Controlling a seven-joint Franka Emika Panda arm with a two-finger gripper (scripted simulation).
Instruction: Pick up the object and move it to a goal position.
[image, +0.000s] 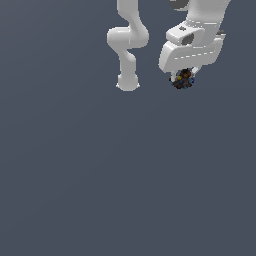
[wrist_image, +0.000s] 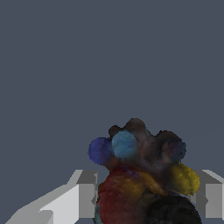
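Note:
The object (image: 183, 79) is a tiny dark lumpy thing speckled with red, orange and blue. In the exterior view it sits just under the white gripper (image: 182, 80) at the upper right, partly hidden by the hand. In the wrist view the object (wrist_image: 140, 175) fills the space between the two grey fingers (wrist_image: 85, 192), which press on both its sides. The gripper (wrist_image: 144, 194) is shut on it. Whether the object touches the floor cannot be told.
The arm's white links and base (image: 128, 82) stand at the top centre of the exterior view, to the left of the gripper. A plain dark grey floor (image: 125, 175) spreads all around.

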